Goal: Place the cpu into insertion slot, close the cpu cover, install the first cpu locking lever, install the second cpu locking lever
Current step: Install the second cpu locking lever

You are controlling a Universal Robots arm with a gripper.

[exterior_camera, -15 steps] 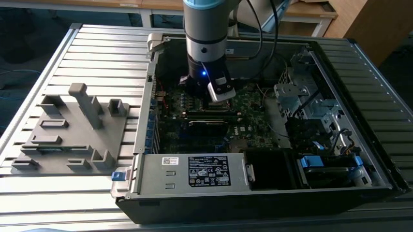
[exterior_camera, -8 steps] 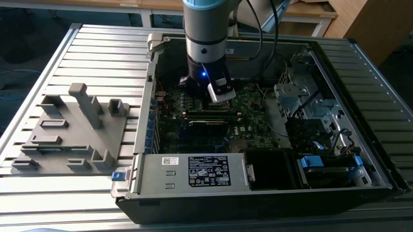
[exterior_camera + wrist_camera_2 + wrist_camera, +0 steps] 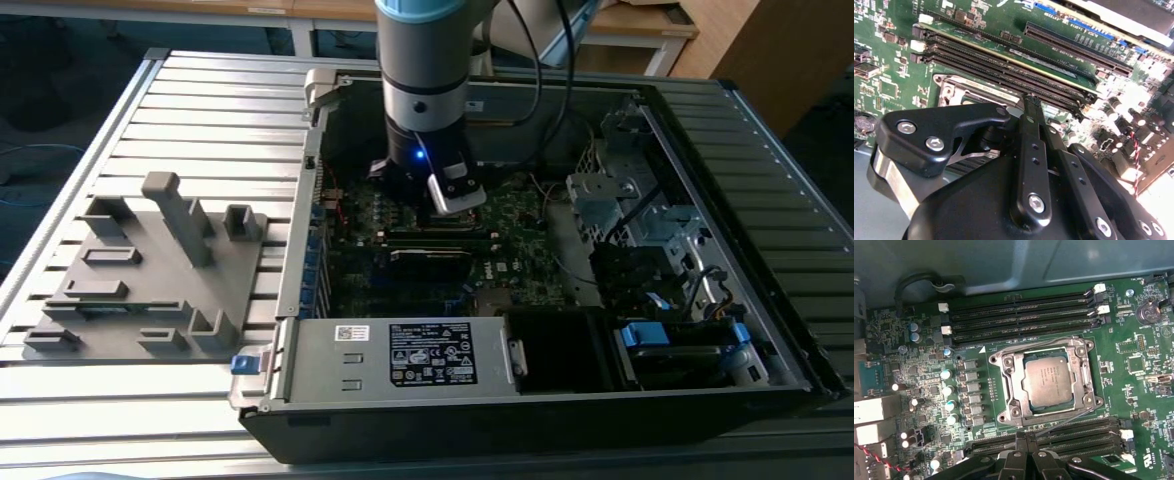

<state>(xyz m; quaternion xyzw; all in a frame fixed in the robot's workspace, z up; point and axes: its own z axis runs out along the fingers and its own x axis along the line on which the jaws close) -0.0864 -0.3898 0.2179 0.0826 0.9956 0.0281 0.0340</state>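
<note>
The claw (image 3: 1026, 440) is hanging with its fingers (image 3: 1030, 107) pressed together on nothing, over the memory slots (image 3: 1054, 435) beside the socket. The cpu (image 3: 1046, 379) is lying in the socket, framed by the cpu cover (image 3: 1006, 382), mid-motherboard (image 3: 1134, 365).

1. The exterior view is dimly lit; the open computer case (image 3: 561, 260) interior lies in deep shadow, while a blue indicator light (image 3: 422, 155) glows on the arm.
2. In the first wrist view, soft glare is caught on the cpu (image 3: 1047, 378) and the cpu cover (image 3: 1009, 385).
3. In the second wrist view, the near gripper (image 3: 1032, 102) body is rendered soft, and highlights are blown out at the frame's far corner.
</note>
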